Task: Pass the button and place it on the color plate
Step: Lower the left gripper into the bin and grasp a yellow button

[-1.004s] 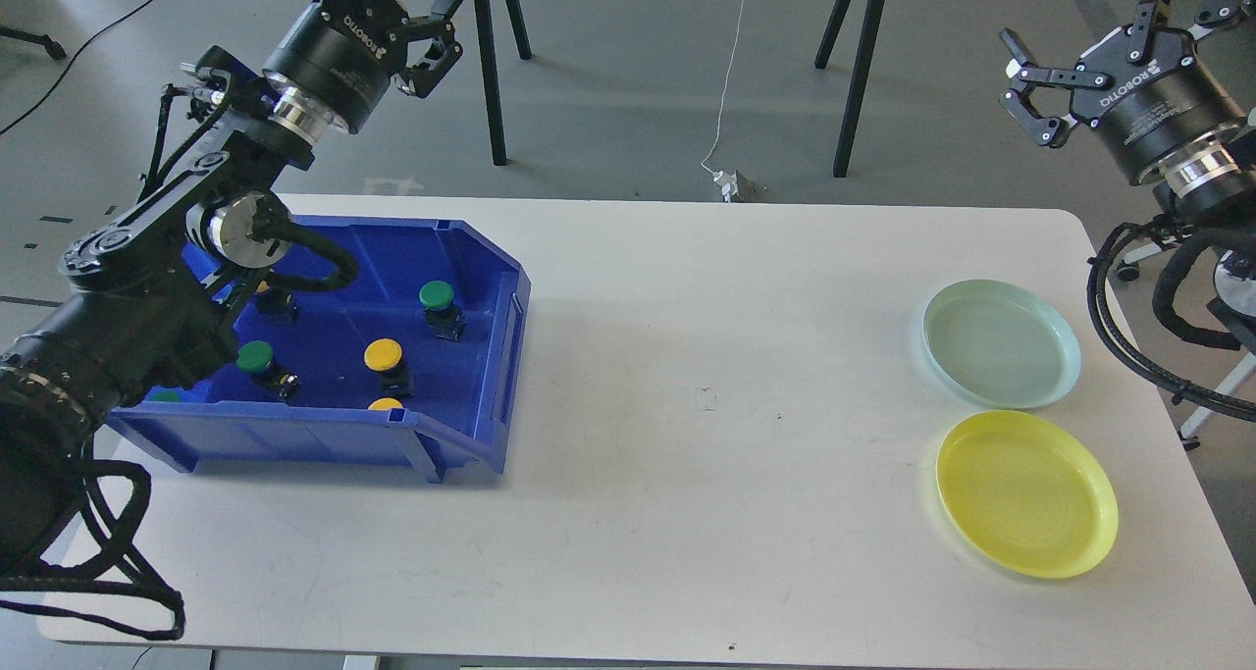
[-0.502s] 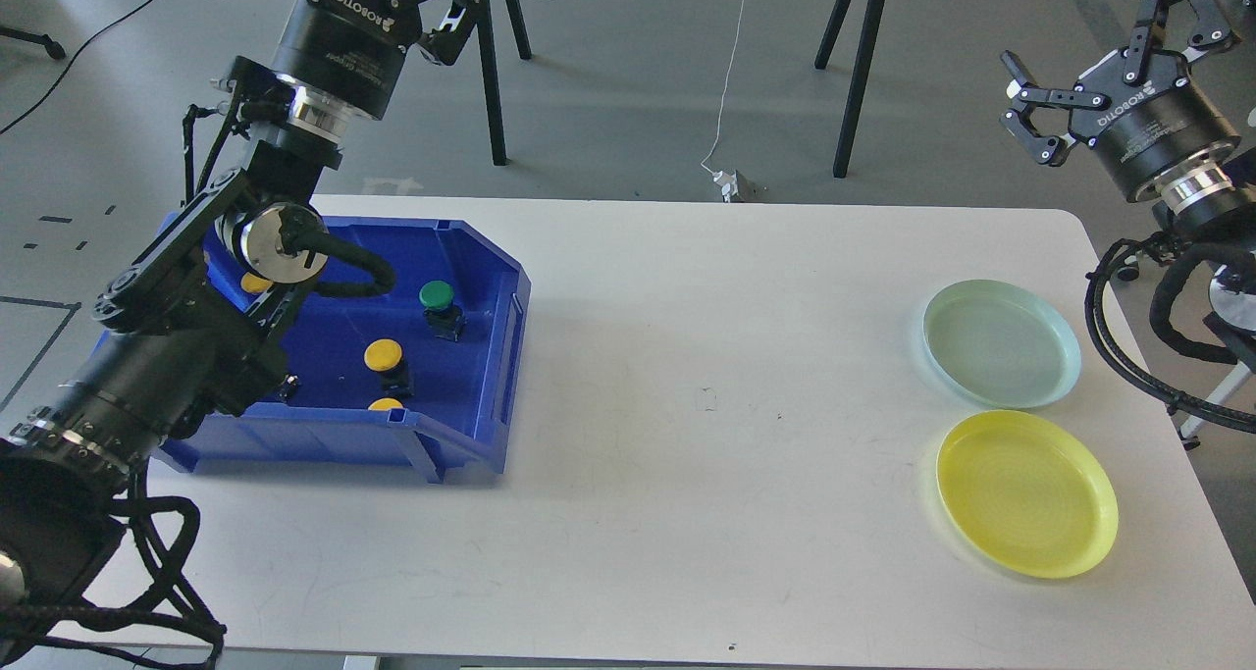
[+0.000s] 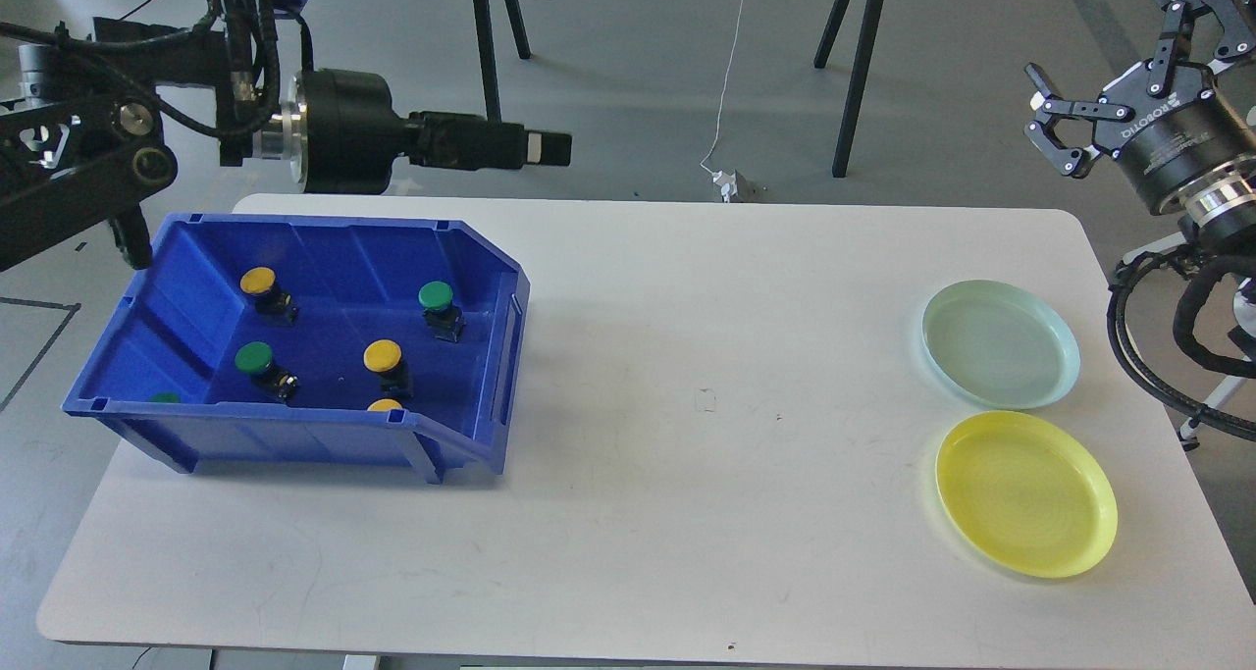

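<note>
A blue bin [image 3: 294, 437] on the left of the white table holds several push buttons. Yellow-capped ones sit at the back left [image 3: 258, 280] and in the middle [image 3: 383, 355]. Green-capped ones sit at the back right [image 3: 436, 295] and front left [image 3: 253, 358]. Two more caps peek over the front wall. A pale green plate [image 3: 1001, 343] and a yellow plate [image 3: 1025, 493] lie at the right, both empty. My left gripper [image 3: 549, 148] points right, level, above the table's far edge behind the bin, seen side-on. My right gripper [image 3: 1099, 32] is open and empty, high beyond the table's right corner.
Black tripod legs [image 3: 863, 72] and a white cable with a plug [image 3: 728, 181] are on the floor behind the table. My right arm's cables [image 3: 1143, 356] hang beside the table's right edge. The table middle [image 3: 706, 395] is bare between bin and plates.
My left arm has swung up off the bin and now lies level behind it, its gripper pointing right; all the bin's buttons show. My right gripper shifted slightly right.
</note>
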